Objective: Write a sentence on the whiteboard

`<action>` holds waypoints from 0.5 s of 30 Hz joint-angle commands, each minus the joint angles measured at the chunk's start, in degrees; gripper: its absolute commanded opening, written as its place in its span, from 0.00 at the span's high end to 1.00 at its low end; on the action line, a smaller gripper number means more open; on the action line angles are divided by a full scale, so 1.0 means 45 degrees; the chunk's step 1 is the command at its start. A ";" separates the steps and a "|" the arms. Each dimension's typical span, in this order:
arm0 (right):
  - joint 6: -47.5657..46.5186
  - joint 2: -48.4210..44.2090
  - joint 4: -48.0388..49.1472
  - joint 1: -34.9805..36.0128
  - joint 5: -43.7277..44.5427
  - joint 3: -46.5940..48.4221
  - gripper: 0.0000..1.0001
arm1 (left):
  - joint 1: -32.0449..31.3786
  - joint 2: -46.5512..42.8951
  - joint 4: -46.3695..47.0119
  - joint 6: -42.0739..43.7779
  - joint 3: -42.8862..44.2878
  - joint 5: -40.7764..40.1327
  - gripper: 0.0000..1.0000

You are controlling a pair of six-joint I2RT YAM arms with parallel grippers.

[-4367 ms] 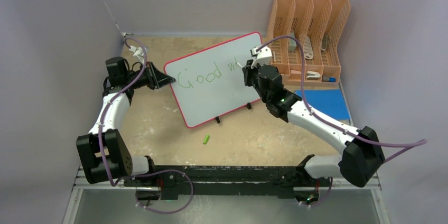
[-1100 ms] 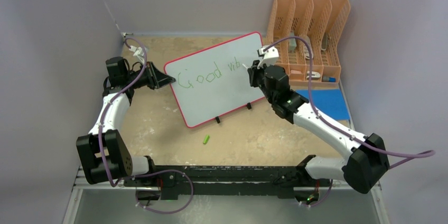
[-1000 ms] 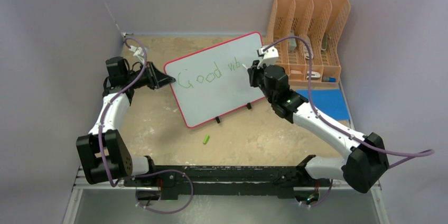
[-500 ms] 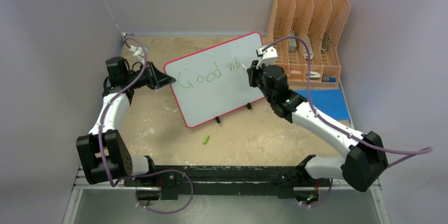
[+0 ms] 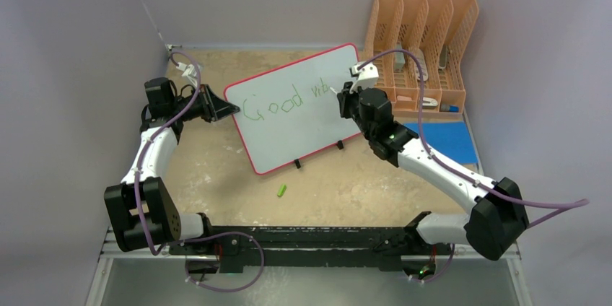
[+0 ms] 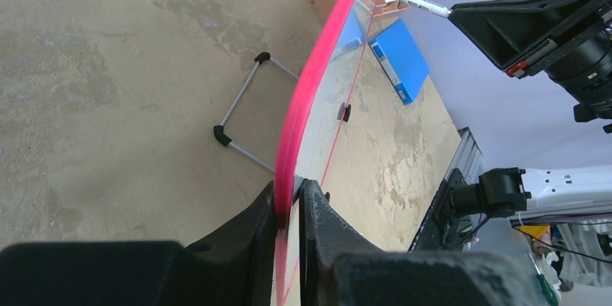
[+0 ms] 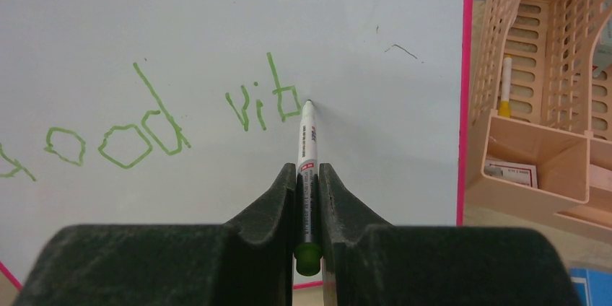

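A: Where is the whiteboard (image 5: 296, 115)?
B: It is propped tilted on the surface (image 5: 216, 169), between the two arms. The sentence (image 7: 162, 106) is judged partway done. Only "Good vib" is read, in green, across the upper half of the board.
A: Claws?
B: The right claw (image 7: 308, 170) is closed on the marker (image 7: 308, 140). The left claw (image 6: 289, 189) is clamped on the board's red left rim, so the board is braced.
A: Relation for the next stroke?
B: The marker's long axis is run straight out from the right claw to the board. The tip is set just right of the "b". Blank board lies further right, up to the right rim, with the orange rack (image 5: 422, 46) just beyond. The right arm is the nearer one to the text, so a rightward stroke is likely called for.
A: What can't be made out?
B: Tip contact looks made but can't be confirmed. From above, the end of the writing is seen just left of the right claw. The board's lower edge is cut off in the right wrist view. A green cap (image 5: 281, 190) is seen lying on the surface, apart from the board.
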 commanded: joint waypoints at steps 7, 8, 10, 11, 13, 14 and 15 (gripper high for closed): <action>0.0031 0.0060 0.0667 -0.0103 -0.0038 0.0581 1.00 | -0.0202 -0.0071 -0.0336 0.0401 0.0166 -0.0640 1.00; 0.0045 0.0059 0.0668 -0.0115 -0.0013 0.0568 1.00 | -0.0194 -0.0070 -0.0333 0.0402 0.0172 -0.0650 1.00; 0.0032 0.0059 0.0651 -0.0134 0.0035 0.0558 1.00 | -0.0193 -0.0070 -0.0353 0.0403 0.0178 -0.0651 1.00; 0.0029 0.0064 0.0649 -0.0153 0.0067 0.0543 1.00 | -0.0193 -0.0070 -0.0355 0.0403 0.0189 -0.0651 1.00; 0.0011 0.0044 0.0615 -0.0181 0.0159 0.0548 1.00 | -0.0193 -0.0070 -0.0355 0.0403 0.0167 -0.0649 1.00; 0.0002 0.0018 0.0610 -0.0193 0.0199 0.0540 1.00 | -0.0193 -0.0070 -0.0355 0.0403 0.0192 -0.0646 1.00; 0.0010 0.0007 0.0609 -0.0202 0.0234 0.0524 1.00 | -0.0197 -0.0070 -0.0353 0.0403 0.0173 -0.0651 1.00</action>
